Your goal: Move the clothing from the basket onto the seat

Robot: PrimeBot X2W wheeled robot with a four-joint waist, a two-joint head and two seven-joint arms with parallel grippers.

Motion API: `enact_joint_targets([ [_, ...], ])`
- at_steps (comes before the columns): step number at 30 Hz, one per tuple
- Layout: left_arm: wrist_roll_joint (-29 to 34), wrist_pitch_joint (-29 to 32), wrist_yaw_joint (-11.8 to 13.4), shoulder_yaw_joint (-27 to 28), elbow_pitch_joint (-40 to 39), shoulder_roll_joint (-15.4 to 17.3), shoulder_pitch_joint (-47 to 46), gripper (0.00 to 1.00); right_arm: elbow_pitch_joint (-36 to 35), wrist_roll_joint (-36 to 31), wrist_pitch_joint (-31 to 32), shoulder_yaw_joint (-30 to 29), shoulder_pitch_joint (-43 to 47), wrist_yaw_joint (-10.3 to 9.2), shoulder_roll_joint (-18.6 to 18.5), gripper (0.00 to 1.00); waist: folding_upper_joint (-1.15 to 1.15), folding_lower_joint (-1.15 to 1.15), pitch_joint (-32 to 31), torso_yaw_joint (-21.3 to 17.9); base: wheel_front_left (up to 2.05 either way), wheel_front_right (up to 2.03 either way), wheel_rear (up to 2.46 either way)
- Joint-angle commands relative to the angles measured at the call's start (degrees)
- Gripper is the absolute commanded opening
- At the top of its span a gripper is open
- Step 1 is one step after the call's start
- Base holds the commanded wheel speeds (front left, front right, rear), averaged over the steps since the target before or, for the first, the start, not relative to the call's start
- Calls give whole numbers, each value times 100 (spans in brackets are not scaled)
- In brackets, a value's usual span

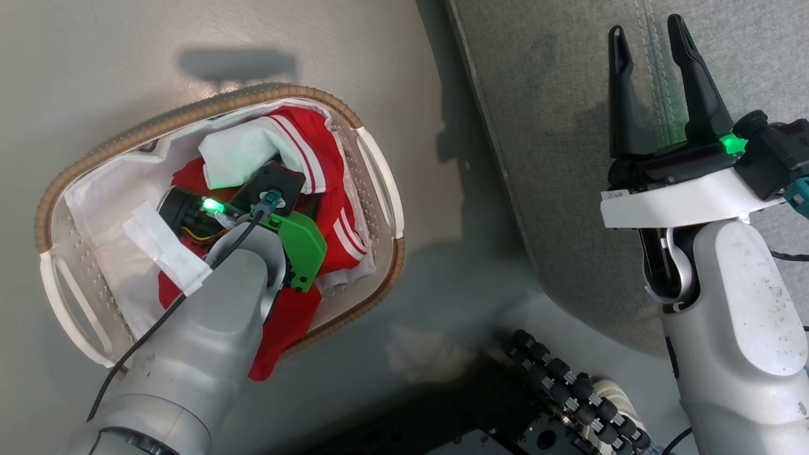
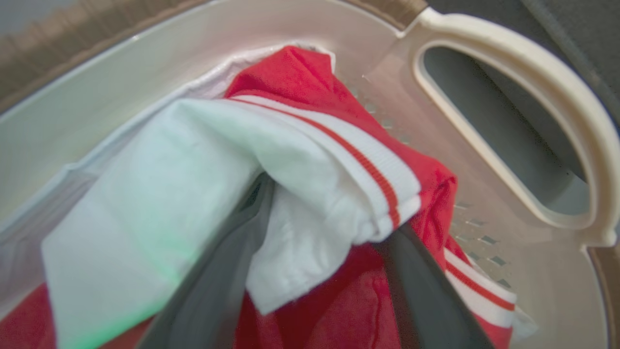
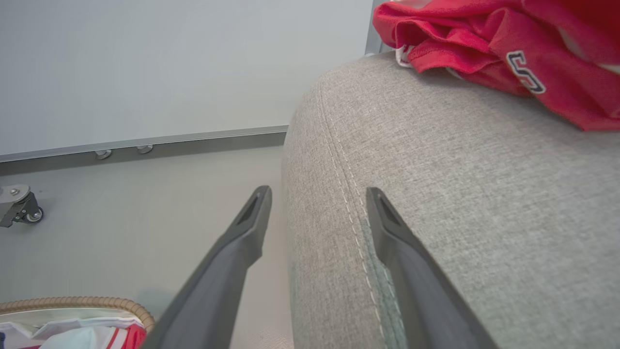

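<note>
- The grey sofa seat (image 1: 569,158) fills the right side, and a red numbered jersey (image 3: 508,48) already lies farther along it
- The basket (image 1: 208,107) sits left on the floor (image 1: 430,265), near the seat with a bare strip between, its white liner (image 1: 101,196) inside
- Red striped clothing (image 1: 316,158) is heaped in the basket: soft, light, floppy stuff that will likely drape and may drag a neighbour or the liner along, so a bunched fold looks the place to pinch
- The left gripper (image 2: 329,218) is down in the pile, jaws spread either side of a white fold with a red-striped cuff, not clamped
- The right gripper (image 1: 646,38) hangs over the seat's stitched edge, jaws wide, empty
- The basket handle (image 2: 533,121) and wall stand just right of the left gripper; a straight lift should clear the rim
</note>
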Motion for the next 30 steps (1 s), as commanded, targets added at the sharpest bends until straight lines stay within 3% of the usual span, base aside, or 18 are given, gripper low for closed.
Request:
enact_joint_targets([
  [1, -19, -46, -13, -7, -39, 15, -83, 0, 10, -22, -2, -3, -17, -8, -9, 100, 0, -1, -47, 19, 0, 0, 0],
  [12, -10, -43, -41, 159, -942, 143, 424, 0, 283, -434, -2, -10, 260, -8, -10, 100, 0, -1, -715, 411, 0, 0, 0],
  [23, -69, -44, -16, 792, -2306, 296, 1218, 0, 631, -970, -2, -241, 713, -8, -14, 100, 0, -1, -2122, 1001, 0, 0, 0],
  [30, -104, -44, -154, 1199, -3036, 274, 1707, 0, 788, -1211, -2, -304, 1187, -8, -13, 100, 0, -1, -3162, 1289, 0, 0, 0],
])
